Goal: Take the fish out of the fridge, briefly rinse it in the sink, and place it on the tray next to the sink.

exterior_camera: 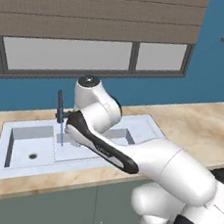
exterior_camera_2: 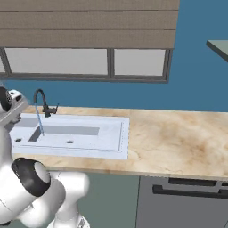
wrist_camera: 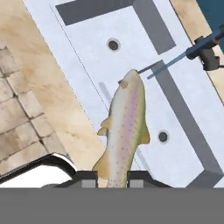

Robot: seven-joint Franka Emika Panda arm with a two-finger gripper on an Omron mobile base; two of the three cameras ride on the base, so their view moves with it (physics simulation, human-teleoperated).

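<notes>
So at the bottom middle of the hand view the gripper [wrist_camera: 112, 178] has its fingers clamped on the tail end of the fish [wrist_camera: 126, 127], and the body sticks up toward the center of the frame, head furthest away. It hangs over the sink [wrist_camera: 131, 57], with its nose just short of the thin blue stream coming off the black faucet [wrist_camera: 205, 46] at the upper right.

My guess on handling: small trout-looking thing, light, but wet and slick, and a tail pinch gives it a lot of lever to swing or slide out. It looks stiff enough here, no droop. A grip nearer mid-body would probably be safer.

Further back in the left base view, the sink [exterior_camera: 147, 125] sits mid-frame in the beige countertop [exterior_camera: 206, 124], faucet [exterior_camera: 60, 107] running.
</notes>
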